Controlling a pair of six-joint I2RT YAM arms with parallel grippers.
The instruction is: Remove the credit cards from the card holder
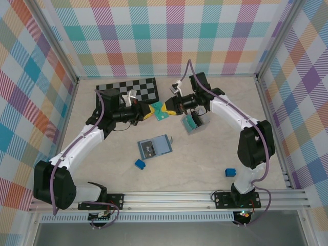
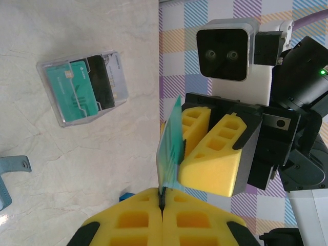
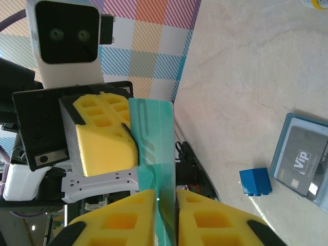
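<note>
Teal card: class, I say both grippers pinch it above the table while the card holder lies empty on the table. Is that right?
Not quite. The card holder is not empty: a dark Vip card lies in it, as the right wrist view shows. And only the left gripper pinches the teal card above the table; the right gripper is not yet shut on it.

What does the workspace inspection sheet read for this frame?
Surface: pale marbled table, no spills seen.
Job's things: card holder lying open, dark card in it; teal card held in the air.
Clutter: clear box holding cards; blue block by the holder, second blue block near the right base; checkerboard at the far edge.
Grippers: left gripper shut on the teal card; right gripper astride it, contact unclear.
Cables: purple cables along both arms.
Surroundings: plaid walls.
</note>
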